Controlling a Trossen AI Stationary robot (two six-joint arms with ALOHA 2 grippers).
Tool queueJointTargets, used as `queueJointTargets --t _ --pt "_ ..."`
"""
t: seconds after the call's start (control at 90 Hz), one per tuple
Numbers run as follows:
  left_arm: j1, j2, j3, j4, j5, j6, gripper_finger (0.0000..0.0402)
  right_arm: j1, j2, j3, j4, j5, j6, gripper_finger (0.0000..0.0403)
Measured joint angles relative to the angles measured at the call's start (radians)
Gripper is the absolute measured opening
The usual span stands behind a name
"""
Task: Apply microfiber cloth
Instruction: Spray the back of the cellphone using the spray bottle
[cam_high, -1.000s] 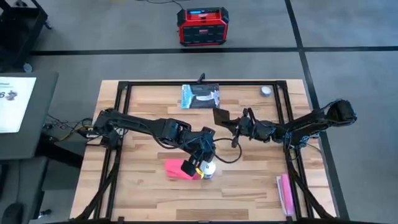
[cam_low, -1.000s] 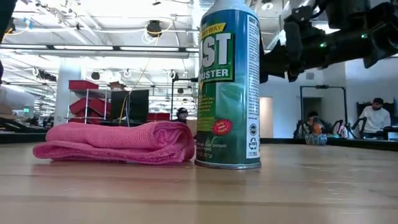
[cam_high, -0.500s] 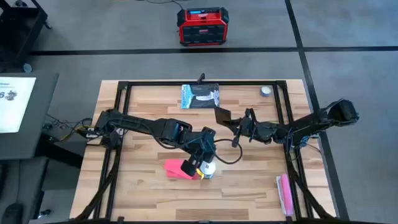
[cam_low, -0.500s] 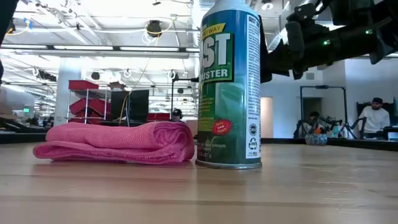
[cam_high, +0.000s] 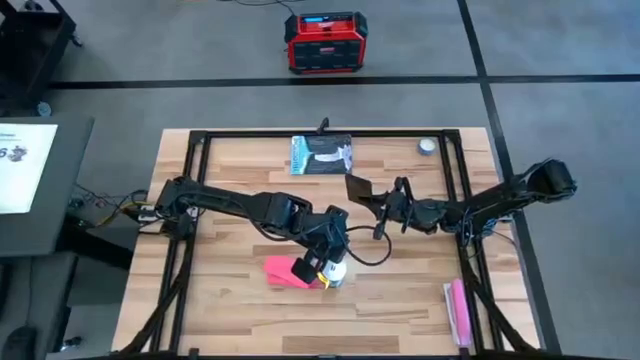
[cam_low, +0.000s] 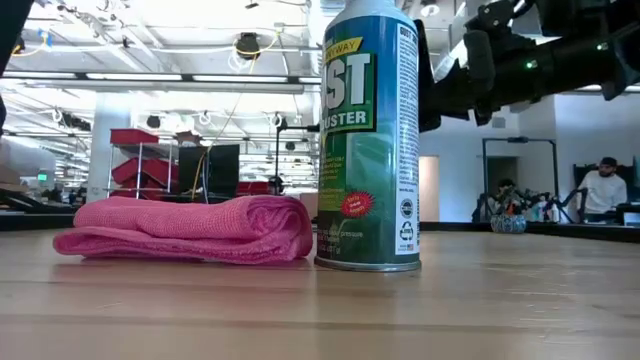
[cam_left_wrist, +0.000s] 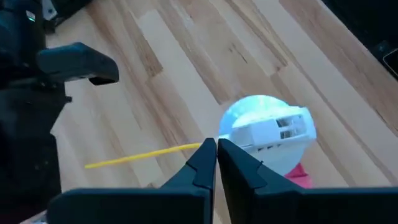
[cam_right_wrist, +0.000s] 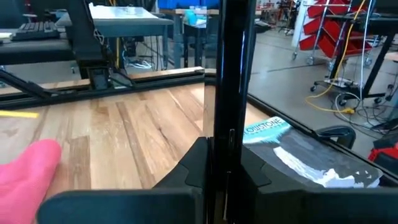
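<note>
The pink microfiber cloth (cam_high: 283, 270) lies folded on the wooden table, its right end against a green duster can (cam_high: 336, 273) that stands upright. My left gripper (cam_high: 322, 262) hangs shut just above the can's white nozzle top (cam_left_wrist: 267, 130). A yellow straw (cam_left_wrist: 143, 155) runs up to its fingertips. My right gripper (cam_high: 374, 202) is over the table's middle, shut on a black phone (cam_high: 357, 187). In the right wrist view the phone (cam_right_wrist: 227, 74) stands edge-on between the fingers. My left gripper's shut fingertips (cam_left_wrist: 208, 155) meet the end of the yellow straw in the picture, but I cannot tell whether they touch it. My right gripper pinches the phone's lower end (cam_right_wrist: 219, 146) between its two fingers, coming level from the table's right side. The phone is lifted clear of the table and stands on edge.
A blue and black packet (cam_high: 322, 154) and a small tape roll (cam_high: 427, 146) lie near the far edge. A narrow pink oblong object (cam_high: 458, 312) lies at the near right. Black frame rails (cam_high: 190, 200) run along the table's sides.
My right gripper has risen slightly with the phone, which stays clear of the table. The cloth and the can have not moved.
</note>
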Motion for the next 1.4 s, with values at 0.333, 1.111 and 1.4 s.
queueJointTargets --t 0.333,1.111,1.4 --pt "0.0 -0.001 0.0 -0.001 0.0 -0.001 0.0 0.001 0.0 0.0 -0.003 0.0 0.014 0.0016" --pt "0.0 -0.001 0.0 -0.005 0.0 -0.011 0.0 0.056 0.001 0.0 -0.031 0.053 0.06 0.0016" --pt "0.0 -0.001 0.0 -0.006 0.0 -0.012 0.0 0.072 0.001 0.0 -0.051 0.054 0.071 0.0016"
